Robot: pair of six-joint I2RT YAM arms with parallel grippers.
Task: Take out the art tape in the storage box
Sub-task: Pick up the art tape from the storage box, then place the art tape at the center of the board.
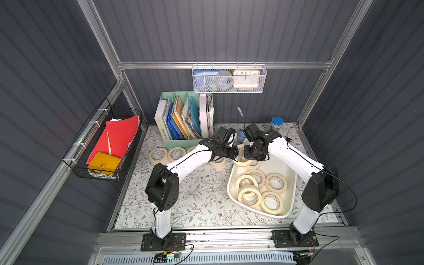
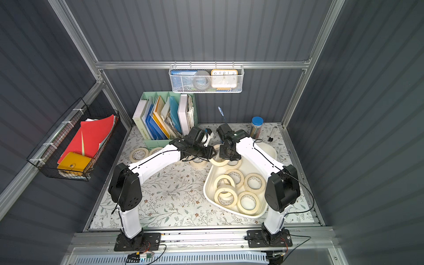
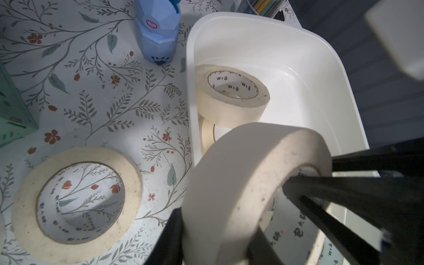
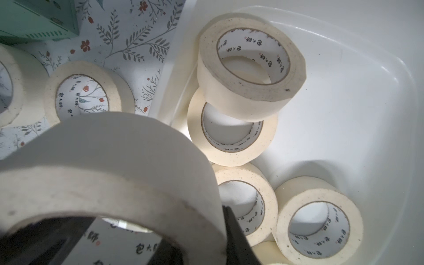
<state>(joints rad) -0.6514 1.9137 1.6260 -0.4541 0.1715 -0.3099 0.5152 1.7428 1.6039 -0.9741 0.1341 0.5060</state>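
Note:
One cream art tape roll hangs over the far left corner of the white storage box, held from both sides. My left gripper is shut on its wall; in the left wrist view the roll sits between my black fingers. My right gripper is shut on the opposite wall, one finger outside the roll and one inside the ring. Several more rolls lie in the box. Four rolls lie on the floral table, left of the box.
A mint-green file organizer stands at the back. A blue figurine and a blue-lidded jar stand behind the box. A white mesh basket hangs on the back wall and a black wire basket on the left wall.

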